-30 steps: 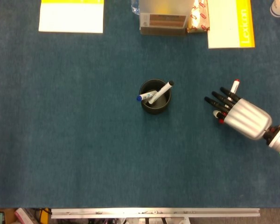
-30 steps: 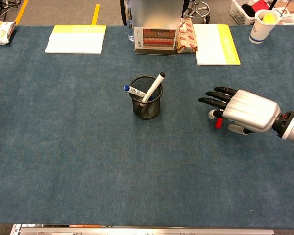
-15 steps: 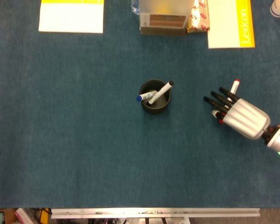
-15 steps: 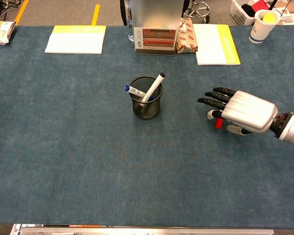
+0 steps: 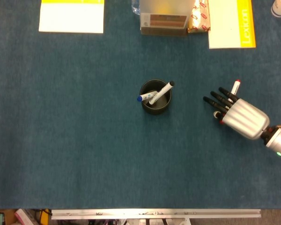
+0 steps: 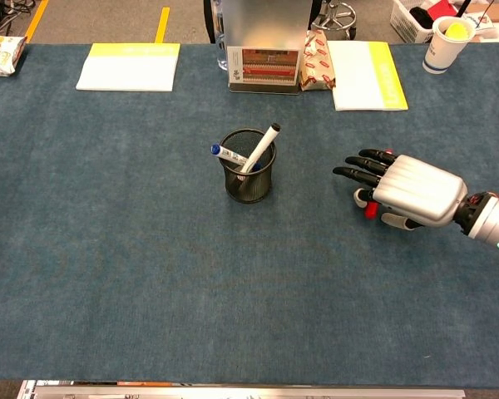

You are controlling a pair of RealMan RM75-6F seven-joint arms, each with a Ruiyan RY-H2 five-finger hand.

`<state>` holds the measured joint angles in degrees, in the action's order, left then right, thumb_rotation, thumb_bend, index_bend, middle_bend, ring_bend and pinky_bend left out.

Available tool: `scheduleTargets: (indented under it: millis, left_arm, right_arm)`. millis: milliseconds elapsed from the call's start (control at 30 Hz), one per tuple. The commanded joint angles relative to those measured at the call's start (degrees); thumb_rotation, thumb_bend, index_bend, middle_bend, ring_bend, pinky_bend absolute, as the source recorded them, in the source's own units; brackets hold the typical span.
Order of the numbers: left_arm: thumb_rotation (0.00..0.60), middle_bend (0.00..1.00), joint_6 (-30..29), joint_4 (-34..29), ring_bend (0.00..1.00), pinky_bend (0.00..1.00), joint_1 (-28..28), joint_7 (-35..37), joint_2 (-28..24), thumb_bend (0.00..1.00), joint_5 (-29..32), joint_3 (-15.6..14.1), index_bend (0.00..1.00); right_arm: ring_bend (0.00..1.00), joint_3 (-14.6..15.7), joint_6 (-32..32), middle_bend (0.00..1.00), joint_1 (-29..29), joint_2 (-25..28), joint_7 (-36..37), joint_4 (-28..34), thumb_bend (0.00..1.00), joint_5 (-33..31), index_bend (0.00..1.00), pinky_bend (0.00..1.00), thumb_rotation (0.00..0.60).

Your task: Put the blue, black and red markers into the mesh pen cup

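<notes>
- Nearest the robot, bare blue felt of the table (image 6: 133,283) is seen; no left hand is shown in either view.
- Further out on the robot's right, the right hand (image 5: 238,115) is laid palm-down over the red marker (image 5: 235,86). Its dark fingers (image 6: 362,166) are spread and pointed towards the cup.
- The marker's white barrel and red tip are seen past the fingertips in the head view, and a red end (image 6: 370,210) is shown under the palm in the chest view. The marker is taken to lie on the felt beneath the hand.
- Whether the marker is already gripped cannot be told: the underside of the hand is hidden, and no closing of the fingers round the barrel is shown.
- At mid-table, well apart from the hand, the mesh pen cup (image 6: 248,176) is stood upright. The blue marker (image 6: 224,153) and the black marker (image 6: 264,143) are already leaned inside it, their capped ends raised above the rim.
- Two of the three markers are therefore judged done; the step in hand is judged to be the pick-up of the red one.
- For the next move, a firm hold on the thin barrel is called for, then a lift, a carry across to the cup, and a release over the opening without the cup being knocked.
- Farthest away, a yellow-edged notepad (image 6: 129,66), a metal stand (image 6: 266,58), a second notepad (image 6: 366,75) and a paper cup (image 6: 445,41) are ranged along the far edge.
</notes>
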<state>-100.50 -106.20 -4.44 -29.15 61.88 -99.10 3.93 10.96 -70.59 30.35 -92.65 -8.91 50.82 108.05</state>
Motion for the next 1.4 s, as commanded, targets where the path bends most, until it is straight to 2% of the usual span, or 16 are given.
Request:
scheduleTargets:
  millis: [33, 400, 767, 1067, 1267, 1400]
  left_arm:
    - [0.600, 0.08, -0.04, -0.04, 0.02, 0.17, -0.06, -0.04, 0.01, 0.24, -0.09, -0.05, 0.39]
    - [0.600, 0.08, -0.10, -0.09, 0.02, 0.18, -0.15, -0.05, 0.03, 0.24, -0.14, -0.04, 0.39]
    - [0.600, 0.08, -0.19, -0.20, 0.02, 0.18, -0.23, 0.01, -0.05, 0.24, -0.26, 0.00, 0.39]
    - [0.600, 0.08, -0.17, -0.27, 0.02, 0.18, -0.24, 0.03, -0.15, 0.24, -0.22, 0.07, 0.39]
    - [0.600, 0.08, -0.11, -0.24, 0.02, 0.18, -0.31, -0.14, -0.04, 0.24, -0.26, -0.02, 0.39]
    - [0.600, 0.08, 0.07, -0.06, 0.02, 0.18, -0.27, -0.03, -0.03, 0.24, -0.08, -0.01, 0.39]
  right_arm:
    - [0.01, 0.04, -0.13, 0.07, -0.02, -0.10, 0.08, -0.18, 0.28, -0.03, 0.46, 0.10, 0.600]
    - [0.01, 0.03, -0.84, 0.07, -0.04, -0.53, 0.59, -0.80, 0.28, -0.20, 0.53, 0.10, 0.600]
    - [0.01, 0.25, -0.51, 0.07, 0.08, -0.99, 0.36, -1.31, 0.28, -0.31, 0.54, 0.10, 0.600]
    - [0.01, 0.17, -1.42, 0.08, 0.10, -1.31, 0.74, -1.60, 0.28, -0.22, 0.61, 0.11, 0.600]
    - [0.01, -0.46, -3.11, 0.08, 0.21, -0.40, 0.79, 0.61, 0.28, -0.22, 0.62, 0.11, 0.600]
    - [0.01, -1.20, -4.03, 0.08, 0.32, 1.01, 1.03, 4.39, 0.28, -0.64, 0.62, 0.10, 0.600]
